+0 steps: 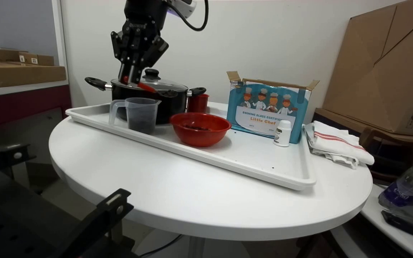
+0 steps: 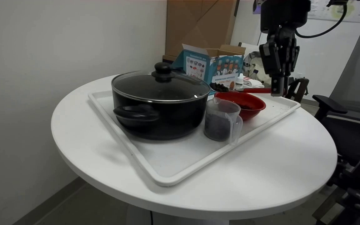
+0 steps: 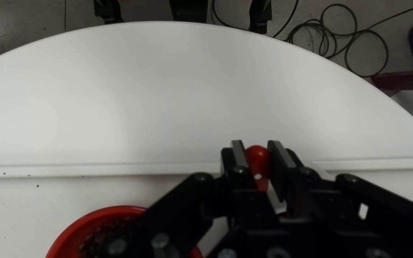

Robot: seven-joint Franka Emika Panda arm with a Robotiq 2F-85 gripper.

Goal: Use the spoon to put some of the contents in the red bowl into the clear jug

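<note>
My gripper (image 1: 129, 79) is shut on the red handle of the spoon (image 2: 257, 90), seen between the fingers in the wrist view. Dark contents heap the spoon's head (image 2: 219, 87), which is held above rim height of the clear jug (image 2: 222, 122). In an exterior view the head (image 1: 167, 94) appears just past the jug's spout; whether it is right over the opening I cannot tell. Dark contents lie low inside the jug (image 1: 142, 114). Beside it stands the red bowl (image 1: 201, 134), with dark bits inside; the wrist view shows part of this bowl (image 3: 72, 236).
A black lidded pot (image 2: 173, 118) stands close to the jug on the white tray (image 2: 173, 179). A red cup (image 1: 198, 104) is behind it. Farther along are a blue box (image 1: 264, 104) and a white shaker (image 1: 282, 133). A folded towel (image 1: 339, 143) lies outside the tray.
</note>
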